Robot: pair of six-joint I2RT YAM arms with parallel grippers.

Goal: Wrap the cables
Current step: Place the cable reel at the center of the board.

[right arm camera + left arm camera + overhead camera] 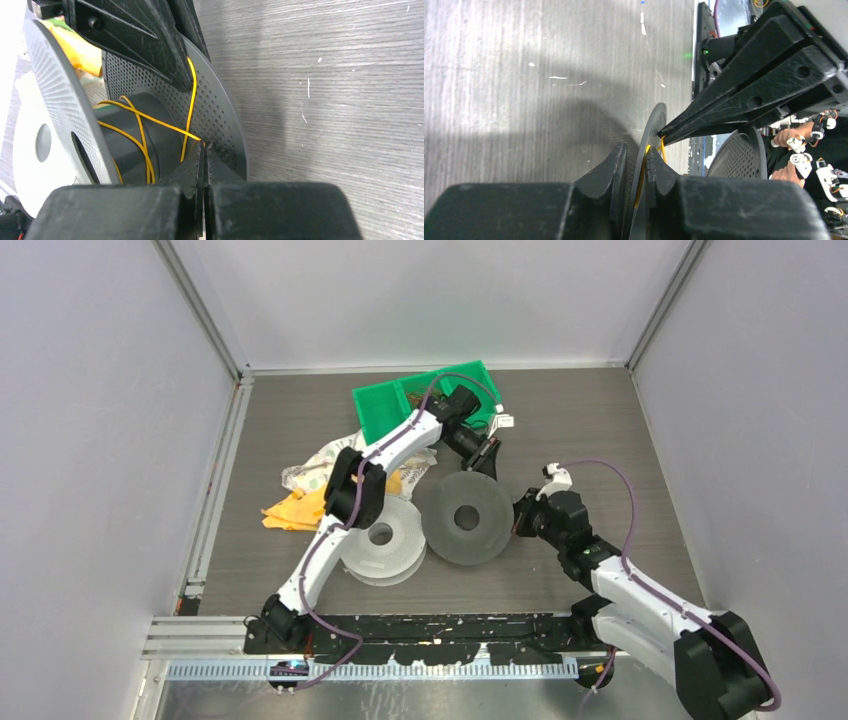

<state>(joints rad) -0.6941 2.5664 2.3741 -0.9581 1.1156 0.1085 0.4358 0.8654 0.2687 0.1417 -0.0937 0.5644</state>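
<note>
right jaws clench the yellow cable (193, 95) at the rim of the grey spool (490, 530); left jaws straddle that rim, grip unclear. best to hold it taut, laid between flanges.

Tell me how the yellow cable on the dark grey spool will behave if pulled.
The yellow cable is probably floppy: its turns cross loosely on the hub of the dark grey spool. Thin and smooth-looking, it may slip from a grip. The perforated spool looks light, so a hard tug could drag it along.
</note>
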